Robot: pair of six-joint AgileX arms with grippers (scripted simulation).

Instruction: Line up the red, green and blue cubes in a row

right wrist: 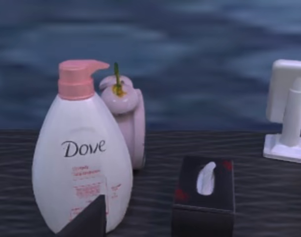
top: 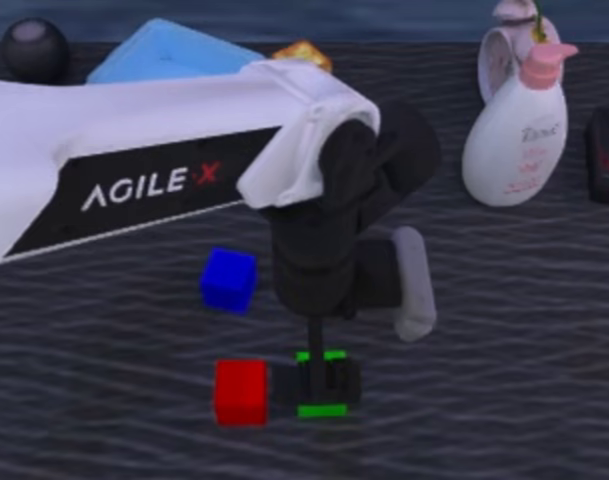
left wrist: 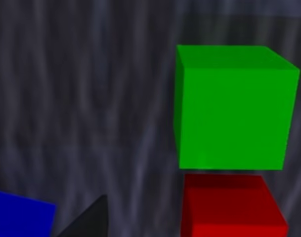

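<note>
Straddling the green cube (top: 321, 383), left claw (top: 321, 384) fingers flank it beside the red cube (top: 241, 391).

Three small cubes sit on the table: one red cube (top: 241, 391), one green cube (top: 321, 383) and one blue cube (top: 229, 279). Along the far edge there is one white pump bottle (top: 514, 138), one pale pink alarm clock, one dark ball (top: 35, 48), one light-blue bar (top: 164, 52) and one orange patterned block (top: 304, 53). One black tissue box (right wrist: 203, 202) and one white stand (right wrist: 290, 112) complete the count
</note>
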